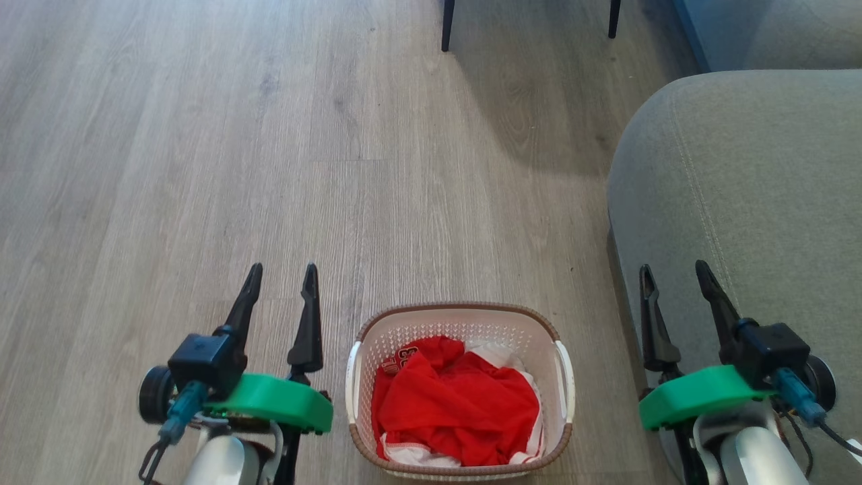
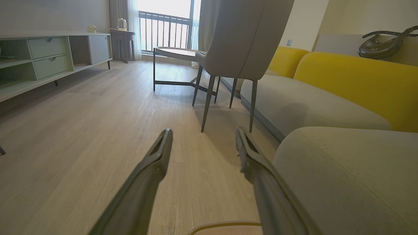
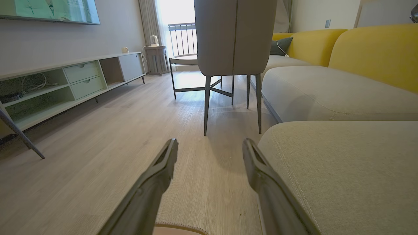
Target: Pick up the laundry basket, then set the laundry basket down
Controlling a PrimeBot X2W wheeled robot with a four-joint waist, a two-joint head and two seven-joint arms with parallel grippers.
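You see the floor (image 1: 202,135) spread wide ahead, with the grey sofa (image 1: 741,202) on your right. The laundry basket (image 1: 471,327), holding red-and-white clothes (image 1: 451,404), sits on the floor between your left gripper (image 1: 283,267) and right gripper (image 1: 673,266); both sets of jaws stand open, gripping nothing.

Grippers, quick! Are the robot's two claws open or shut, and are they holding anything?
Left gripper: open, holding nothing, to the left of the laundry basket.
Right gripper: open, holding nothing.
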